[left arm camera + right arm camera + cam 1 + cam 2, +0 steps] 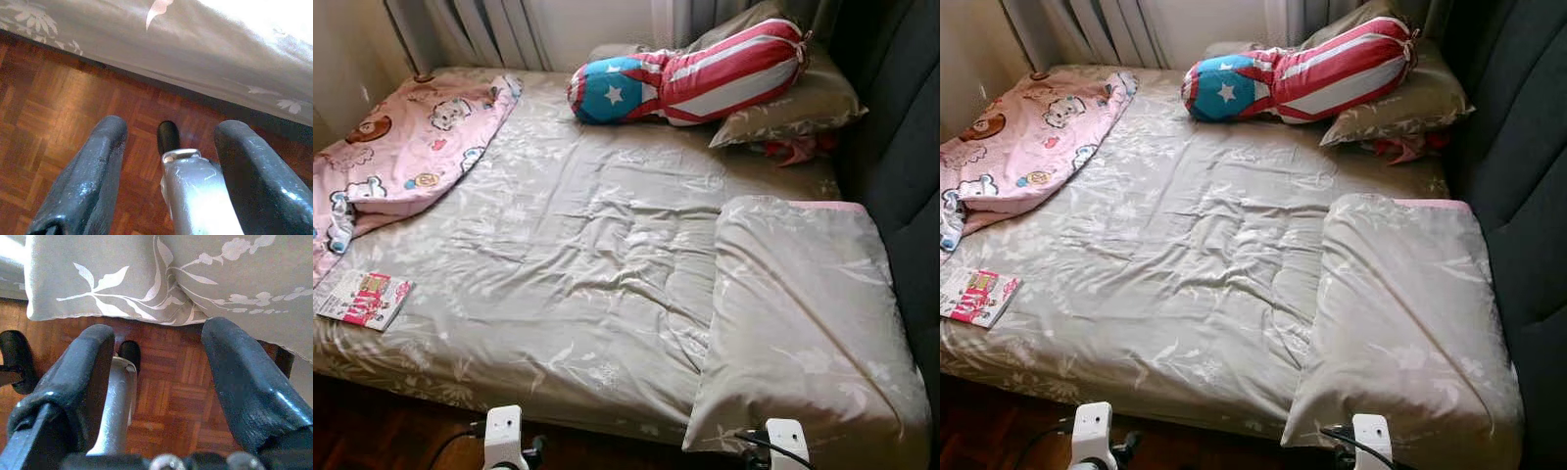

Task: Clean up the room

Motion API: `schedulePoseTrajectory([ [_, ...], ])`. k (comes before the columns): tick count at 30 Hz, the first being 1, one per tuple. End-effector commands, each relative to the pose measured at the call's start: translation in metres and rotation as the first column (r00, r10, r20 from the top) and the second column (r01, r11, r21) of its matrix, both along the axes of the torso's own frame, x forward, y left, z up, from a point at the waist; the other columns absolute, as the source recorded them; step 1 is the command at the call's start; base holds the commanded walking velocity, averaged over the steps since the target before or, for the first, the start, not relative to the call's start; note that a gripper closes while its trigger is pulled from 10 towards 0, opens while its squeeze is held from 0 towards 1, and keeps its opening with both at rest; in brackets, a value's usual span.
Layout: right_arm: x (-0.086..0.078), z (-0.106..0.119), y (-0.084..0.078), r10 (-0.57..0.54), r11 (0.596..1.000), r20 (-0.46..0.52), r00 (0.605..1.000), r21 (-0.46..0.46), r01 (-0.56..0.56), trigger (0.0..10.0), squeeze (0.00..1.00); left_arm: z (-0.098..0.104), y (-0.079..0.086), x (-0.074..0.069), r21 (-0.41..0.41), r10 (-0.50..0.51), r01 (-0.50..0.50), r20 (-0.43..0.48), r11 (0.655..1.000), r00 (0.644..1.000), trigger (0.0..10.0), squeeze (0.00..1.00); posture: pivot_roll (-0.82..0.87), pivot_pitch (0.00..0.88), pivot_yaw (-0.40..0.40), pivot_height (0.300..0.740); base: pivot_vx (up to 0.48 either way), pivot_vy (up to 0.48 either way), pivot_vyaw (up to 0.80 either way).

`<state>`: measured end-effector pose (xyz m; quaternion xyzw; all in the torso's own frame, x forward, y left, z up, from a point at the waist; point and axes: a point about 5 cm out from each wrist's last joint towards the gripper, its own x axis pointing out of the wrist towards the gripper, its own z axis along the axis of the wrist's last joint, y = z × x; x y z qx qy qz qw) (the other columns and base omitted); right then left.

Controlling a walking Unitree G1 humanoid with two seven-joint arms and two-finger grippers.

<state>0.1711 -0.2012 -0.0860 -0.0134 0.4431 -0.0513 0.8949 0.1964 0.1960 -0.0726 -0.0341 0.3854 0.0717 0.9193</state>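
I see a bed under a grey leaf-print cover, a dark padded headboard on its right, pale curtains beyond, and reddish parquet floor below.

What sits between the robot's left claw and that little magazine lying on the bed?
Nothing visible blocks it. The magazine lies near the bed's front left edge; the open left gripper hangs low over the wooden floor beside the bed.

We are in a home bedroom. We see a bed under a leaf-print cover, 2 matching pillows, a pink cartoon blanket, curtains and parquet floor.
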Motion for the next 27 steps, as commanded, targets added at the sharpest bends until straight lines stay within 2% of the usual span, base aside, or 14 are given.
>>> schedulePoseTrajectory([
  [1,-0.0079,-0.0043,0.0035,-0.004,1.0,-0.032,0.999,0.011,0.004,10.0,0.0,-0.0058,0.0078,-0.0121,0.017,0.028,-0.027,-0.05,0.999,0.998,10.0,0.0,-0.11,0.194,0.043,0.74,0.0,0.472,0.0],
  [27,-0.0105,-0.0058,0.0047,0.005,1.0,-0.048,0.999,0.008,-0.005,10.0,0.0,-0.0078,0.011,-0.0168,0.021,0.041,-0.04,-0.069,0.999,0.997,10.0,0.0,-0.11,0.195,0.044,0.74,0.0,0.47,0.0],
])
